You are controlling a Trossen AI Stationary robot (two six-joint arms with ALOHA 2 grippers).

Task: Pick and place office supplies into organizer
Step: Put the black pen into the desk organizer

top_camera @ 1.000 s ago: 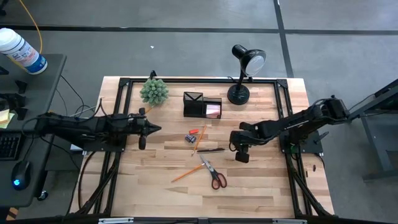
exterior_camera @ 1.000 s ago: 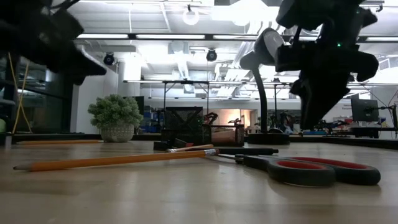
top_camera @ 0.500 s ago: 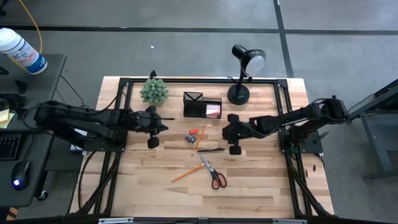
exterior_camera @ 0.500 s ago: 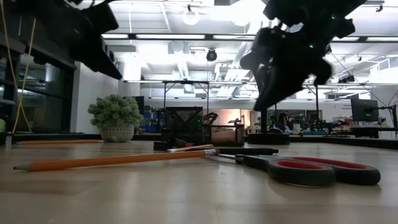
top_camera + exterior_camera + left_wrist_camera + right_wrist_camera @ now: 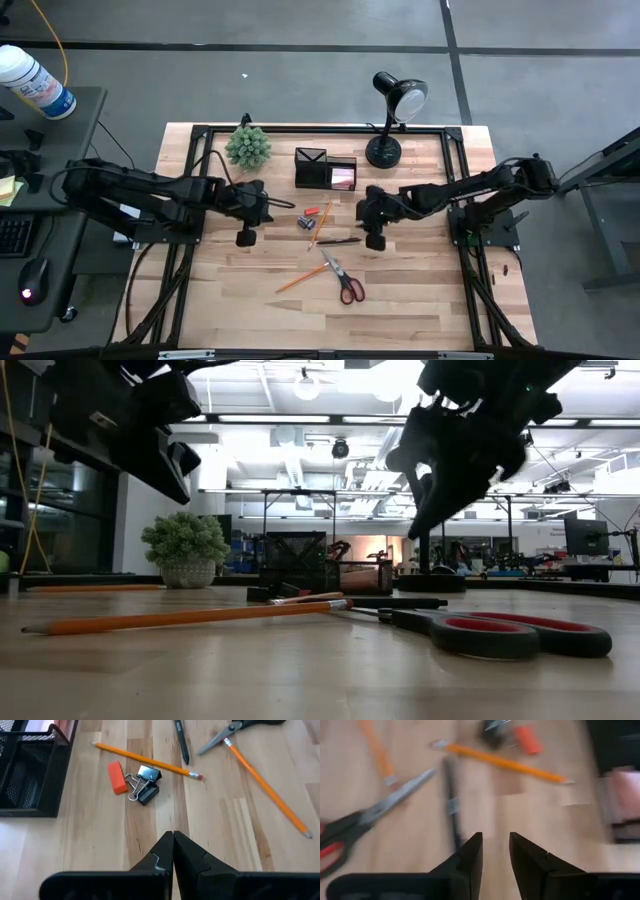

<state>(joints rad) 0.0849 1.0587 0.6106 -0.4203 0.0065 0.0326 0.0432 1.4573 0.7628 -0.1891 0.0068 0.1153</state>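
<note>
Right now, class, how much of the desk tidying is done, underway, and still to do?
Done: a pink sticky-note pad sits in the organizer. In hand: nothing; the right claw hovers open near the black pen, the left claw shut. Left: scissors, three pencils, binder clips, black pen, eraser.

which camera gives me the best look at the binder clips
The left wrist view: the binder clips lie sharp and unobstructed beside the orange eraser. The high view shows them tiny, the right wrist view blurred and cut off, the low view only dark shapes.
</note>
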